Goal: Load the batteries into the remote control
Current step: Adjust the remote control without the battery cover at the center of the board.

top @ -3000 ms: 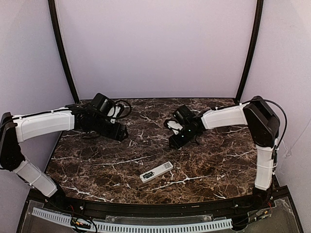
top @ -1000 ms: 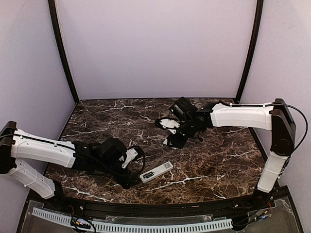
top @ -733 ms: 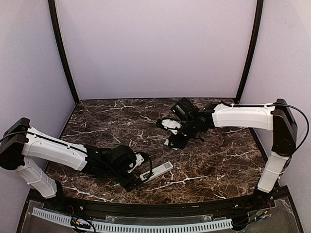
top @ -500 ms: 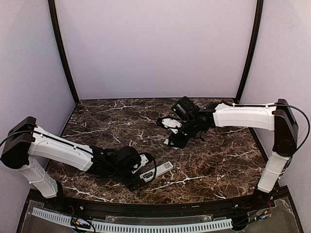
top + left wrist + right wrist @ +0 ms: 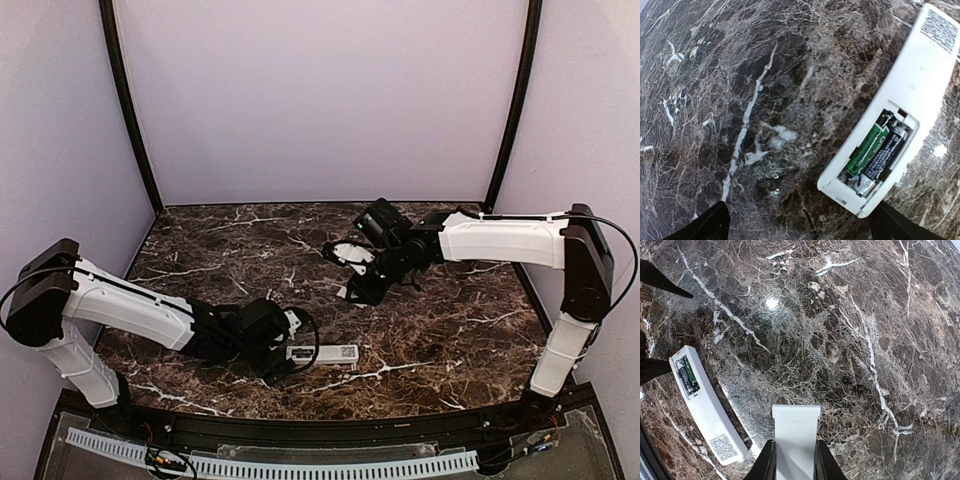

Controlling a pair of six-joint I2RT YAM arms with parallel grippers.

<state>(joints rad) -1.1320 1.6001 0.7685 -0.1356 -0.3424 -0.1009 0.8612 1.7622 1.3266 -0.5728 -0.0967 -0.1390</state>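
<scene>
now down low at the near middle of the tabletop (image 5: 440,330): left gripper (image 5: 804,224), spread wide, brought in from the far left over the last few seconds. straddling the left end of the remote control (image 5: 322,353); cannot tell whether either fingertip touches it. not closed on anything yet.

noted a turn in the remote control: on a slant a moment ago, right end farther; now straight left to right, near the front edge, in much the same spot. probably nudged square by the incoming fingers.

lying back up, label (image 5: 940,30) at the right end. back uncovered at the left end, showing two cells side by side: green battery (image 5: 867,150), black battery (image 5: 887,152). seemingly seated, though contacts too small to check.

right gripper (image 5: 795,460) up over the far middle right, well apart from the remote control, hardly shifted in the last second. pinching a flat white piece (image 5: 795,427), probably the battery cover.

for the task: loading itself apparently done or nearly so. likely left to do: steadying the body with the left gripper, then bringing the cover back over. risk of the light plastic body skating on the polished stone if pushed from one end without a grip.
</scene>
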